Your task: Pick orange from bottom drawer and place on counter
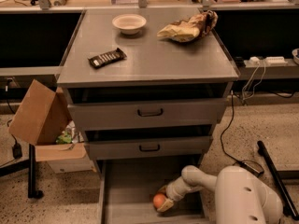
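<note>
Found the claw [164,203] low inside the pulled-out drawer [124,190], right up against the orange [159,200] on its right and lower side; could not tell whether spread wide or clamped on the fruit. Saw the orange down on the drawer's bottom, right of middle, toward the near end, well below the worktop [154,66]. Traced the white arm [201,177] in from the lower right. Noted on the worktop a bowl [129,23] at the back, a crumpled bag [187,28] to its right, and a dark bar [107,58] nearer the left front edge, all apart from one another. Spotted a box [39,111] off to the left
</note>
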